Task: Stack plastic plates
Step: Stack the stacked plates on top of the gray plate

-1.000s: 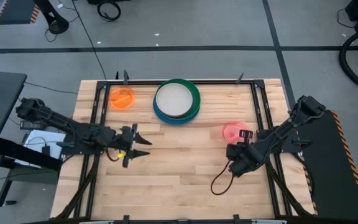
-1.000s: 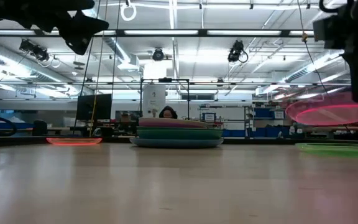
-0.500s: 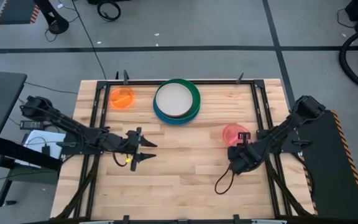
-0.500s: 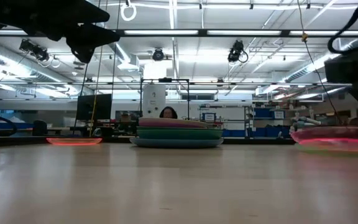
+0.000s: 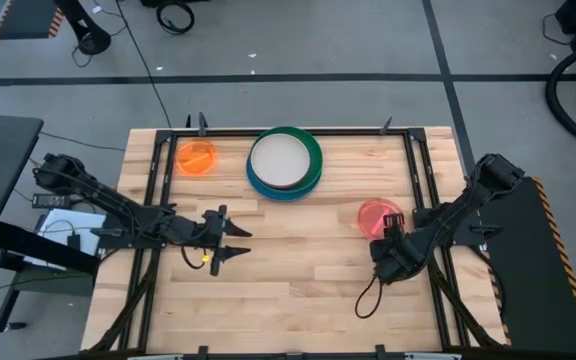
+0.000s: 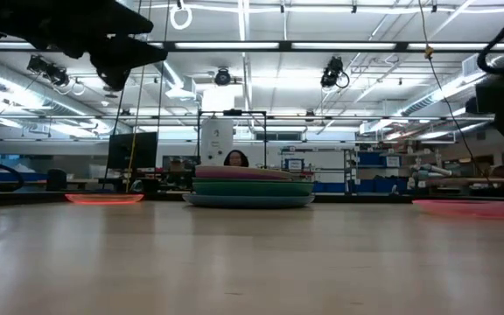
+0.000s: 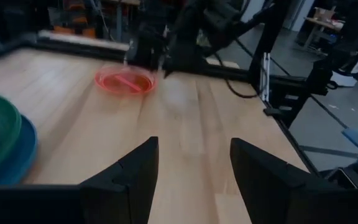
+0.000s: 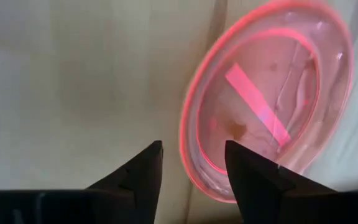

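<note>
A pink translucent plate [image 5: 375,214] lies flat on the wood table at the right, also in the low view [image 6: 471,206]. My right gripper [image 5: 388,234] is open just on its near side; in the right wrist view the fingers [image 8: 193,163] stand on either side of the plate's near rim [image 8: 197,168]. A stack of plates [image 5: 284,161] with a cream one on top sits at the far middle. An orange plate [image 5: 196,157] lies at the far left. My left gripper [image 5: 240,242] hovers open left of the table's middle, holding nothing.
Black frame rails [image 5: 415,170] run along the table's sides. A dark cable loop [image 5: 372,296] hangs by my right arm over the near right of the table. Bare wood lies between the two grippers. A person [image 6: 233,158] shows in the room beyond the stack.
My right gripper has gone down with the pink plate, which was lifted and is now flat on the table, and has opened and let go. My left gripper has moved a little toward the table's right, then kept still.
</note>
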You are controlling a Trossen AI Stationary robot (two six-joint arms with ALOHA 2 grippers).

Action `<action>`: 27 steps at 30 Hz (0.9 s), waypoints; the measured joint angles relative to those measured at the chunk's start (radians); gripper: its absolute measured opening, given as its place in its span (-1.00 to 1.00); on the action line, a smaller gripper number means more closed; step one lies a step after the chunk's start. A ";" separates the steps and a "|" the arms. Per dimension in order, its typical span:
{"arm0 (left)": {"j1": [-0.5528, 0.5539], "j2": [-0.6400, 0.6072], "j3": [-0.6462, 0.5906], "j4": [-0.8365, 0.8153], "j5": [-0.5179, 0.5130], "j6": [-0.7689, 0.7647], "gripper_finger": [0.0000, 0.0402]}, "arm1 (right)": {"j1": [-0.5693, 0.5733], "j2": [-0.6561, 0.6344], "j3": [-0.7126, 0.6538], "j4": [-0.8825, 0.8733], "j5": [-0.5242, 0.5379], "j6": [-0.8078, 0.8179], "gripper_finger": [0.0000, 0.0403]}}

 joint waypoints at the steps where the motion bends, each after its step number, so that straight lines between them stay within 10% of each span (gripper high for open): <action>1: -0.004 0.000 0.000 -0.020 -0.001 -0.023 0.02 | 0.000 0.000 -0.016 0.004 0.000 -0.008 -0.09; 12: -0.006 0.000 0.000 -0.368 -0.127 -0.304 0.02 | -0.039 -0.003 -0.133 0.168 -0.013 -0.011 -0.22; 27: 0.155 -0.025 0.000 -0.610 -0.225 -0.379 0.02 | -0.133 0.002 -0.027 0.143 -0.003 -0.083 -0.94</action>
